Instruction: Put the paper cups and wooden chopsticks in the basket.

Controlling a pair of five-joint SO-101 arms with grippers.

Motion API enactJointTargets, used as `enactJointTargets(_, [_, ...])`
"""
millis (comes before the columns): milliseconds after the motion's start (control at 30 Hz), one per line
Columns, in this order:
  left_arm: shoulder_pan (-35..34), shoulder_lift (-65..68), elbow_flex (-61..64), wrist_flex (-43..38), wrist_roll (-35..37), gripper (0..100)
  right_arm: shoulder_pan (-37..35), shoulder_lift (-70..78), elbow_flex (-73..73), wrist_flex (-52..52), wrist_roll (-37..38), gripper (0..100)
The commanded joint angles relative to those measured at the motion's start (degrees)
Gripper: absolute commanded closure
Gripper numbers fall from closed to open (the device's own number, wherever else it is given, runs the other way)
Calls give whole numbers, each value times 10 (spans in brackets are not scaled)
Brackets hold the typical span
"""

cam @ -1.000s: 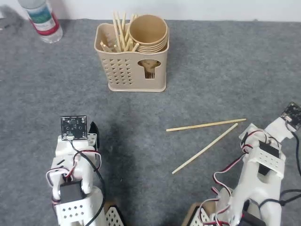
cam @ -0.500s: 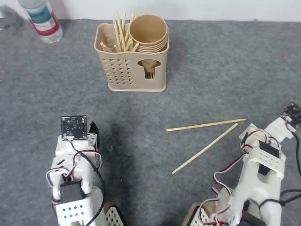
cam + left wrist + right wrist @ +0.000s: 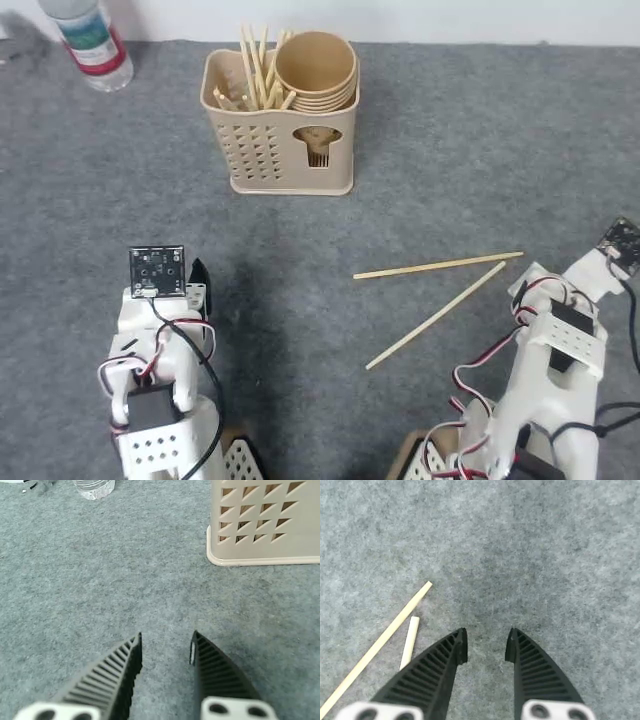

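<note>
Paper cups (image 3: 316,65) stacked in beige basket (image 3: 270,150); two chopsticks (image 3: 438,265) lie outside.

Overhead, two low wrist views; basket (image 3: 270,150) shared

Soft, bright light falls evenly from above on the grey felt table cover (image 3: 480,140). Just beside my left gripper (image 3: 166,645) my arm throws a diffuse dark shadow. A fainter dim patch lies ahead of my right gripper (image 3: 486,642), and thin shade rims the foot of the beige perforated plastic basket (image 3: 260,560).
</note>
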Motion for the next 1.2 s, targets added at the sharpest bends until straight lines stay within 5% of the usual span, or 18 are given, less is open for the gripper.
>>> enactJointTargets(0, [4, -8, -2, 4, -4, 852, -2, -15, -17, -6, 9, 855])
enactJointTargets(167, [4, -8, -2, 13, -4, 852, -5, -18, -16, 2, 106, 854])
enactJointTargets(1000, [8, -11, -2, 11, -4, 852, -14, -19, -18, 12, 114, 854])
enactJointTargets(1167, [8, -11, -2, 12, -4, 852, -62, -19, -40, 51, 180, 854])
